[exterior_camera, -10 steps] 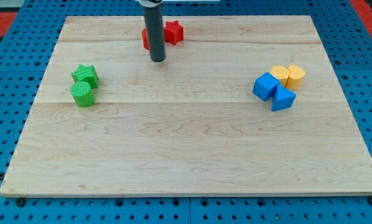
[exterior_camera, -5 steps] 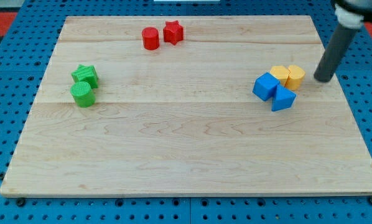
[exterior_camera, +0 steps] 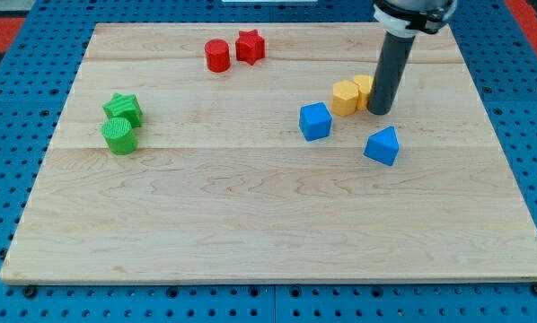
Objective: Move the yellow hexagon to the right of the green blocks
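My tip (exterior_camera: 380, 110) rests on the board right of centre, touching the right side of two yellow blocks. The left yellow block (exterior_camera: 344, 97) looks like the hexagon; the other yellow block (exterior_camera: 363, 90) is partly hidden behind the rod. The green star (exterior_camera: 124, 109) and the green cylinder (exterior_camera: 119, 136) sit together at the view's left, far from the tip.
A blue cube (exterior_camera: 315, 121) lies just left and below the yellow blocks. A blue triangular block (exterior_camera: 382, 146) lies below the tip. A red cylinder (exterior_camera: 217, 56) and a red star (exterior_camera: 250, 46) sit near the view's top. The wooden board (exterior_camera: 268, 233) lies on a blue pegboard.
My tip swung from the red blocks to the view's right, then pushed left. The yellow blocks slid left and up, the blue cube slid left, the blue triangular block shifted left and down.
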### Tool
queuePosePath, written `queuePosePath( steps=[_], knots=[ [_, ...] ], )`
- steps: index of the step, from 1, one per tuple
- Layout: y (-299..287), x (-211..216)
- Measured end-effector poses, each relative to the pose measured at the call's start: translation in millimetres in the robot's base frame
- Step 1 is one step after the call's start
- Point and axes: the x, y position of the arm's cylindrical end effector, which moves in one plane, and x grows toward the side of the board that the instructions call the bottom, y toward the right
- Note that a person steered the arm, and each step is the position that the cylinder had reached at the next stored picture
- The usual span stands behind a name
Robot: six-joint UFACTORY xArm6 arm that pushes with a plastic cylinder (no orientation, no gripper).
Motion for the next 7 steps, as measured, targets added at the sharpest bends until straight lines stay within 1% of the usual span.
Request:
queuePosePath(
  steps=[1,2,3,4,5,6,7],
  knots=[
    [-8,1],
    [60,1],
    [25,-28],
    [-55,-20],
    [-169,5],
    [-263,5],
    [-249,-5]
  ],
)
